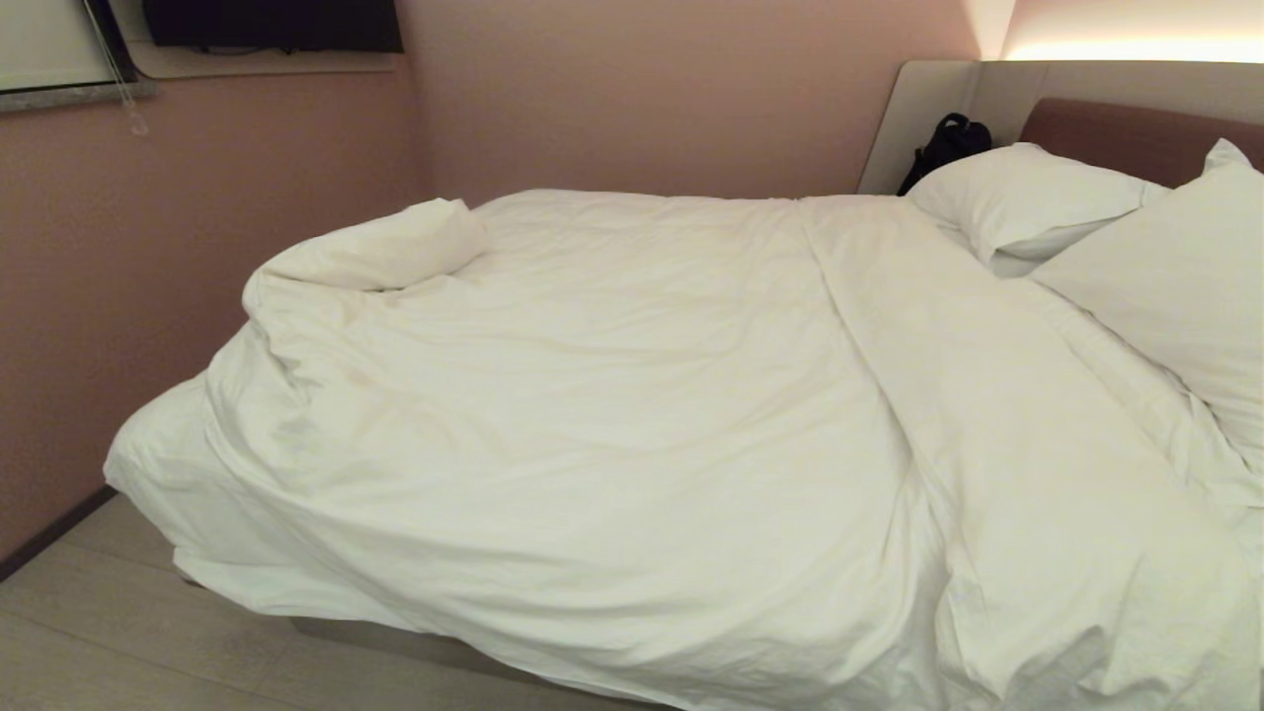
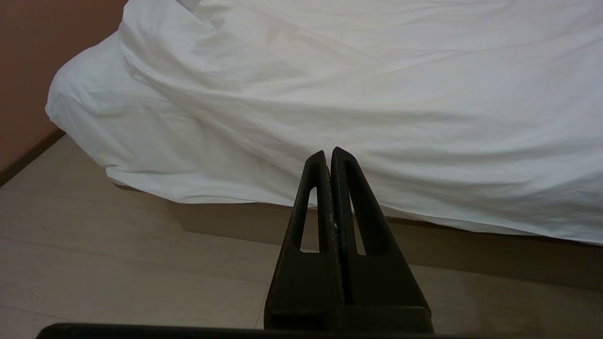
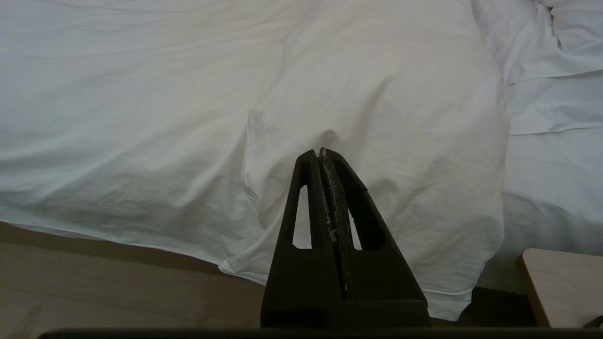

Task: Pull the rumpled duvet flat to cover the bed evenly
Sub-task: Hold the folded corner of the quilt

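Duvet (image 1: pixel 612 395) spread over most of the bed (image 2: pixel 226 219), but rumpled: far corner near the wall (image 1: pixel 69 296) folded back into a roll, near edge overhanging unevenly, a long fold running toward the pillows (image 1: pixel 1027 197). Left gripper (image 2: pixel 328 155) parked short of the near edge, jaws pressed together, nothing held. Right gripper (image 3: pixel 316 154) likewise, jaws together, empty, aimed at the hanging fold.

Risks, as judged:
- Pinching only the top cloth layer; filling left bunched.
- Pulling from the near side alone; more overhang toward the floor (image 2: pixel 94 263), far corner left rolled.
- Snagging the sheet (image 3: pixel 551 155) underneath.
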Robot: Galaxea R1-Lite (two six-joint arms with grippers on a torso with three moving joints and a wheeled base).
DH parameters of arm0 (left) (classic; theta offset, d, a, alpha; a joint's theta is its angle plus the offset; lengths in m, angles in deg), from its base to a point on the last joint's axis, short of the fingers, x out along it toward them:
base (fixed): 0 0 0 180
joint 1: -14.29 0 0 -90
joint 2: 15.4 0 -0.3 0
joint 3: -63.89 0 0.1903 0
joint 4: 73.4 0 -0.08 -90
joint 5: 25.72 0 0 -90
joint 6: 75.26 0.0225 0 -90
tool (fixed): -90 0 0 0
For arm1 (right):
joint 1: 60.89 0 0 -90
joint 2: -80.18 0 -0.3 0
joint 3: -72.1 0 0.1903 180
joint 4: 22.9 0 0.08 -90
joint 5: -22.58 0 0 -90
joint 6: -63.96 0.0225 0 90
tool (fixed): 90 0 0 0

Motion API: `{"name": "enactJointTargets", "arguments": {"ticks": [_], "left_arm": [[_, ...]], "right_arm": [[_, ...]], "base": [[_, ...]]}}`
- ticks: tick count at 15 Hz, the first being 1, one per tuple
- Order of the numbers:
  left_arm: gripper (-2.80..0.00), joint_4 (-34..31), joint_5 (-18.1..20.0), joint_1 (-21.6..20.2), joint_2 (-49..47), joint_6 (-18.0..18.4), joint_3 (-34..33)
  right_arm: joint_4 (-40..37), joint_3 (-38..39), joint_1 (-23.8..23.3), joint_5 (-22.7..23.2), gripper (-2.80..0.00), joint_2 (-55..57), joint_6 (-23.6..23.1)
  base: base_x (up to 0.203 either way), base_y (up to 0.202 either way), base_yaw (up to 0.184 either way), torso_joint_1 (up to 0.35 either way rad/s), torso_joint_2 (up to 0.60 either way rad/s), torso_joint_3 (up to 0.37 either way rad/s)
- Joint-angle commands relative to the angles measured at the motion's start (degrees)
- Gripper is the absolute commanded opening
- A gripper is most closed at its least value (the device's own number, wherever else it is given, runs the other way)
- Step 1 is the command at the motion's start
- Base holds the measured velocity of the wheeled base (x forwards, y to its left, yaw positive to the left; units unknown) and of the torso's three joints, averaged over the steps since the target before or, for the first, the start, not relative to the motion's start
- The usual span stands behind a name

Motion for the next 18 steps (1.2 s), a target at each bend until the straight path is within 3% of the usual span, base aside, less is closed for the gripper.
{"name": "enactJointTargets", "arguments": {"ticks": [1, 7, 18], "left_arm": [[-2.80, 0.00, 0.02, -0.02, 0.02, -0.01, -0.01], [-2.80, 0.00, 0.11, -0.02, 0.02, -0.10, -0.10], [-2.80, 0.00, 0.11, -0.02, 0.02, -0.19, -0.10]], "right_arm": [[0.01, 0.00, 0.03, 0.00, -2.80, -0.01, -0.02], [0.01, 0.00, 0.03, 0.00, -2.80, -0.01, -0.02], [0.01, 0.00, -0.01, 0.00, -2.80, -0.01, -0.02]], "base": [[0.000, 0.000, 0.000, 0.000, 0.00, 0.000], [0.000, 0.013, 0.002, 0.000, 0.00, 0.000], [0.000, 0.187, 0.000, 0.001, 0.00, 0.003]]}}
